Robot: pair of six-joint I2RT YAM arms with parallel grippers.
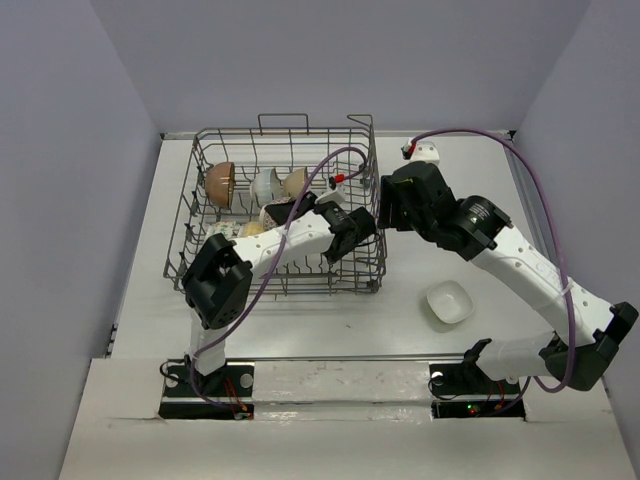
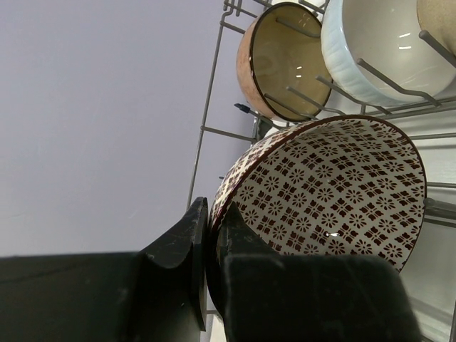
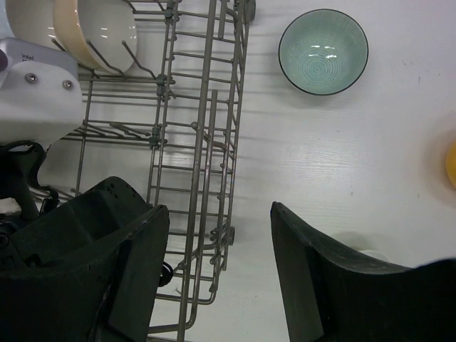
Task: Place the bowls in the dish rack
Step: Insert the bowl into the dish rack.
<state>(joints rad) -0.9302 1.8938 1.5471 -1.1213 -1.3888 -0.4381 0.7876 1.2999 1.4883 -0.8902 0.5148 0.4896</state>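
Observation:
The grey wire dish rack (image 1: 200, 160) stands left of centre, with a brown bowl (image 1: 220, 183), a white bowl (image 1: 265, 185) and a cream bowl (image 1: 295, 182) upright between its tines. My left gripper (image 2: 210, 214) reaches into the rack (image 1: 345, 240) and is shut on the rim of a red-and-white floral bowl (image 2: 335, 192). Beyond it stand the brown bowl (image 2: 285, 60) and a pale ribbed bowl (image 2: 377, 50). My right gripper (image 3: 217, 208) is open and empty above the rack's right wall (image 3: 206, 107); in the top view it (image 1: 388, 205) hovers beside the rack. A teal bowl (image 3: 323, 51) sits on the table.
A squarish white bowl (image 1: 448, 302) lies on the table right of the rack. An orange-yellow bowl edge (image 3: 452, 164) shows at the right of the right wrist view. Purple cables (image 1: 520, 160) loop over both arms. Grey walls enclose the table.

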